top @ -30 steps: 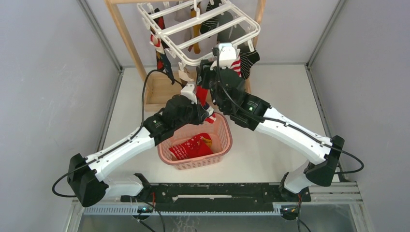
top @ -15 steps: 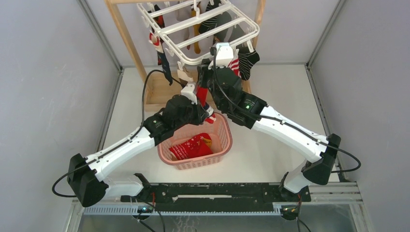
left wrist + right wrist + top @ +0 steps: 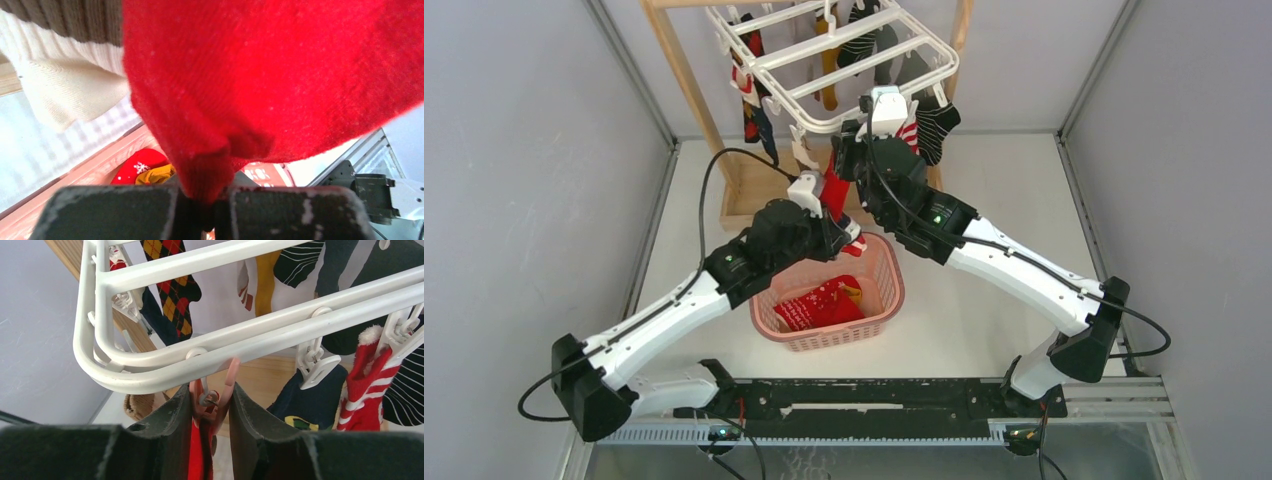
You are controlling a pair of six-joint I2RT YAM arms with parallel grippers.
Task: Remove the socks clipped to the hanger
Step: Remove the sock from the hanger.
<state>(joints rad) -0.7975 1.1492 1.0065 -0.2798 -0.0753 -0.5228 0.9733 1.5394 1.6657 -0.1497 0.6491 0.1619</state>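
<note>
Grey walls (image 3: 524, 150), white hanger (image 3: 200, 260), snowflake-printed sock (image 3: 137, 167)

hanger (image 3: 150, 376) white | sock (image 3: 280, 75) red, navy and white | clip (image 3: 230, 380) pink | basket (image 3: 895, 290) pink

The tightest spot for you is the near rail of the hanger (image 3: 822, 124), where both grippers crowd together. The right gripper (image 3: 210, 395) is pinched on a pink clip (image 3: 228, 382) just under the rail. The left gripper (image 3: 202, 205) sits close below, clamped on the red sock (image 3: 275, 75). To the right of the clip hang a dark sock (image 3: 312, 400) and a striped sock (image 3: 367, 390). To its left are an argyle sock (image 3: 175, 295) and the stand (image 3: 686, 80). The basket (image 3: 892, 295) blocks the way straight down. You have open room over the table (image 3: 1004, 200), right of the basket and beyond the right arm.
</note>
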